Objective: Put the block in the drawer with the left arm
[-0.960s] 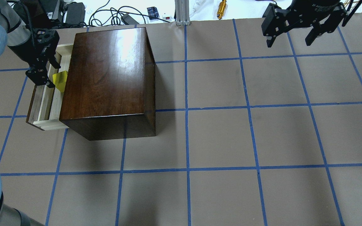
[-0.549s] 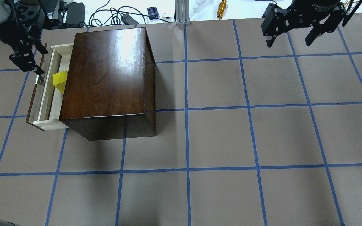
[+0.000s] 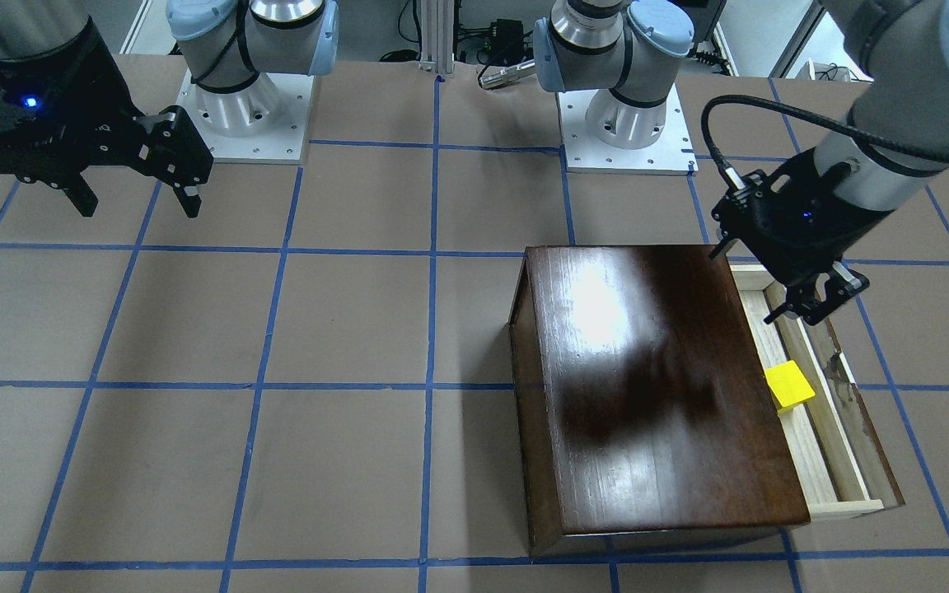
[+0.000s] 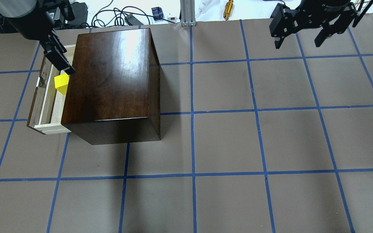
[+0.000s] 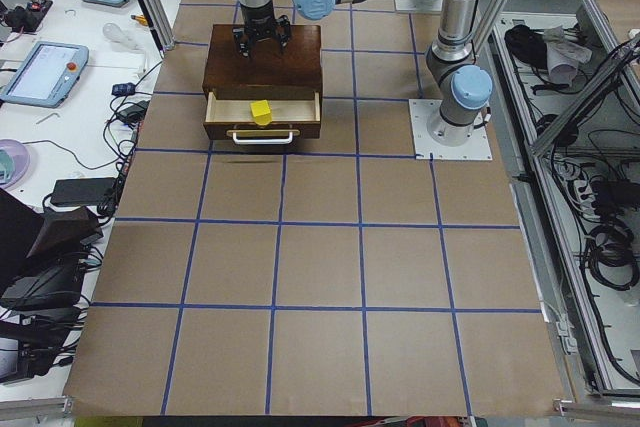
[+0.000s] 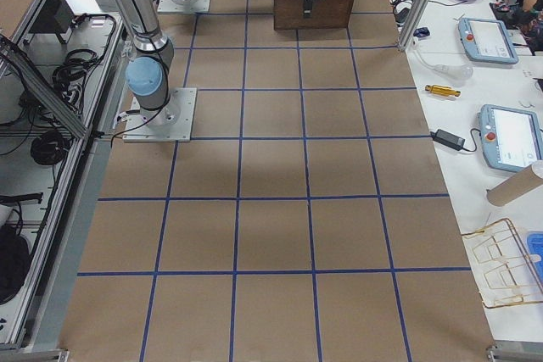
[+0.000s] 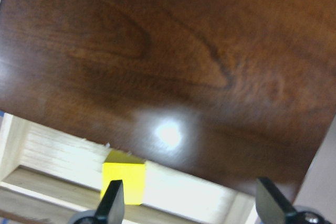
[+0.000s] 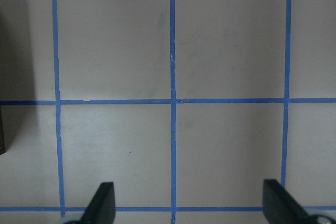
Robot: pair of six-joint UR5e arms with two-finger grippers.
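The yellow block (image 4: 61,83) lies loose in the open drawer (image 4: 42,103) of the dark wooden box (image 4: 108,81), close to the box's front. It also shows in the front view (image 3: 789,384), the left view (image 5: 261,112) and the left wrist view (image 7: 124,183). My left gripper (image 4: 62,61) hangs open and empty above the drawer's far end, at the edge of the box top (image 3: 647,387); its fingers (image 7: 113,203) stand wide apart. My right gripper (image 4: 298,43) is open and empty over the far right of the table, also in the front view (image 3: 137,198).
The drawer (image 3: 841,428) sticks out of the box toward my left. Cables and a power brick (image 4: 76,13), an aluminium post (image 4: 186,13) and a brass part (image 4: 228,9) lie beyond the table's far edge. Both arm bases (image 3: 244,107) stand at the near edge.
My left gripper left the block's side, swung out left of the drawer, then came back higher over the drawer's far end. The block stays in the drawer. The right arm has not moved.
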